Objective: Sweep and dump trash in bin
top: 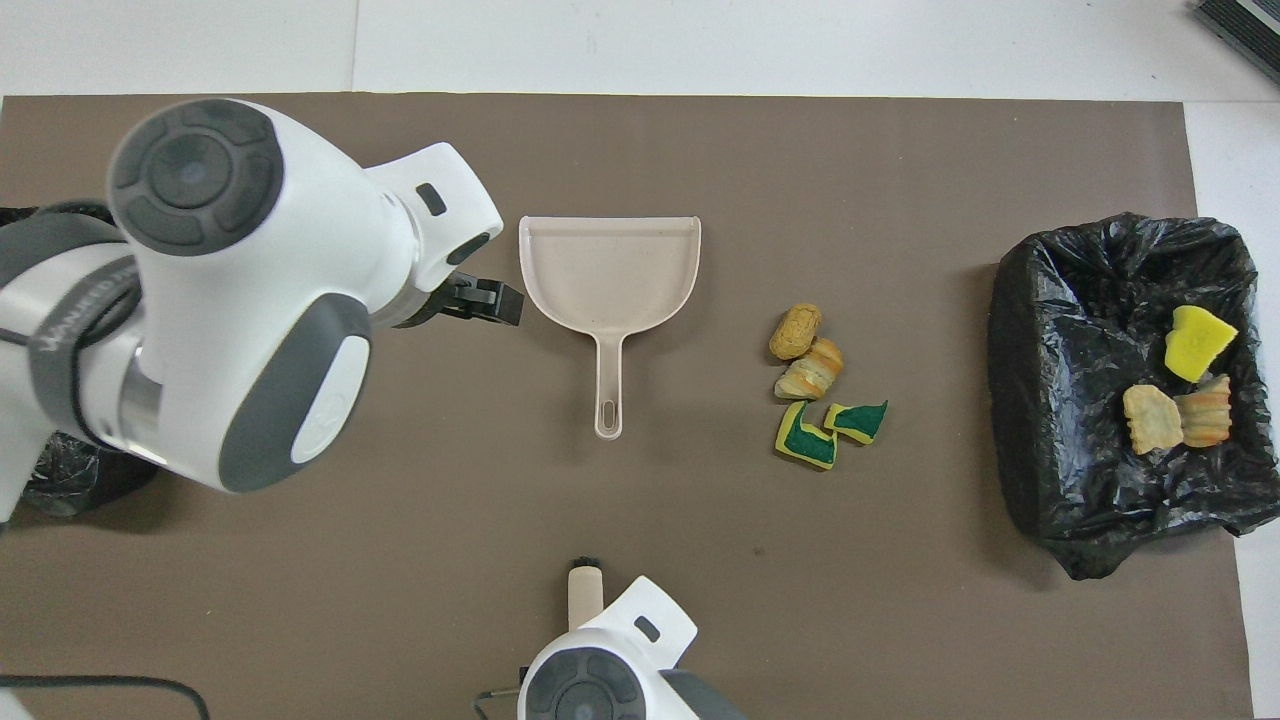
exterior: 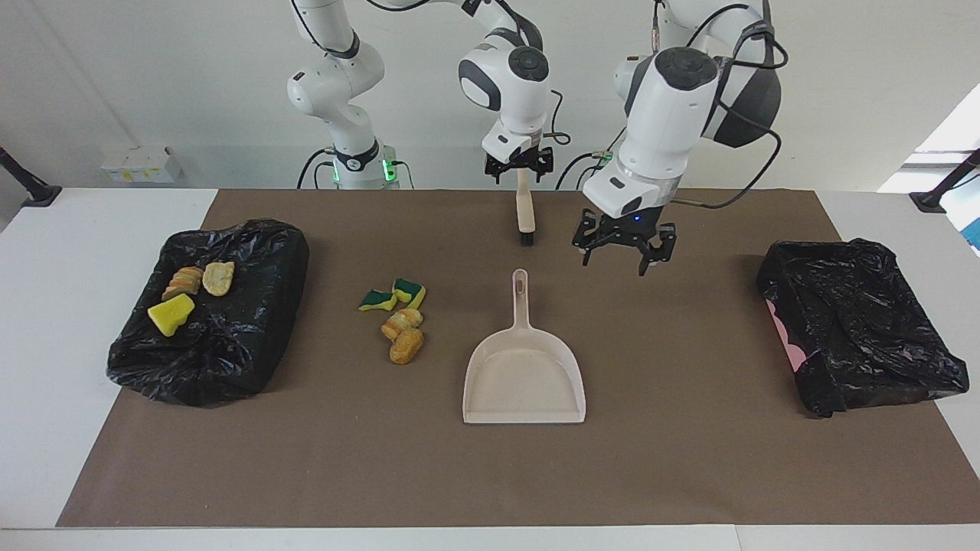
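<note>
Brown matting covered the counter, with broad bare room around the dustpan. Three trash scraps lay in one black-lined bin; four clustered in a line running away from the robots. Left gripper hovered, jaws open, beside the dustpan handle; right gripper, jaws spread, hung above the brush.

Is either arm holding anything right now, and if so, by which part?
Nothing is held. The right tool is open over the brush handle's end; the left tool hangs open and empty beside the dustpan handle.
</note>
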Motion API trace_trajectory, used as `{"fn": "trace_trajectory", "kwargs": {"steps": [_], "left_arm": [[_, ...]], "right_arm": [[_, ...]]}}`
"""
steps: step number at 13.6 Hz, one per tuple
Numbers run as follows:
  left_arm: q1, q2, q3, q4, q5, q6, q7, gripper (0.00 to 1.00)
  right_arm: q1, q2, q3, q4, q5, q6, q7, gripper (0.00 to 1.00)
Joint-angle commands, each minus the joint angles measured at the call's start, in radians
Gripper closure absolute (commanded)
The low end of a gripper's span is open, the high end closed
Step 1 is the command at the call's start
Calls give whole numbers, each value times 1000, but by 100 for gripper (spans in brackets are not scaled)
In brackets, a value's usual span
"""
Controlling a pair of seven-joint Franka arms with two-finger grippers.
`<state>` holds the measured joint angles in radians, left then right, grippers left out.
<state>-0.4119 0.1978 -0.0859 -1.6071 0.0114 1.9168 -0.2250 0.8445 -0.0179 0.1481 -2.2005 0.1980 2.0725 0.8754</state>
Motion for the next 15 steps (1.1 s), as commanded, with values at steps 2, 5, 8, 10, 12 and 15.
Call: {"fn": "trace_trajectory", "kwargs": {"steps": [2, 5, 8, 10, 12, 15], "left_arm": [[-102, 100, 17, -30, -2, 154, -112, 0], [-113, 135, 17, -86, 2, 252, -128, 0], [-137, 149, 17, -151, 2, 314, -146, 0], [-152, 172, 15, -169, 2, 356, -177, 0], [-171, 170, 15, -181, 2, 370, -180, 0], [-188, 169, 15, -195, 1, 360, -183, 15]], "right_arm": [[68, -8, -2, -82, 52, 77, 45, 2], [117, 13, -2, -107, 77, 101, 46, 9], [140, 45, -2, -108, 78, 129, 62, 26], [140, 47, -2, -105, 78, 126, 63, 33], [140, 45, -2, -105, 78, 121, 63, 52], [127, 45, -4, -105, 80, 117, 88, 100]]}}
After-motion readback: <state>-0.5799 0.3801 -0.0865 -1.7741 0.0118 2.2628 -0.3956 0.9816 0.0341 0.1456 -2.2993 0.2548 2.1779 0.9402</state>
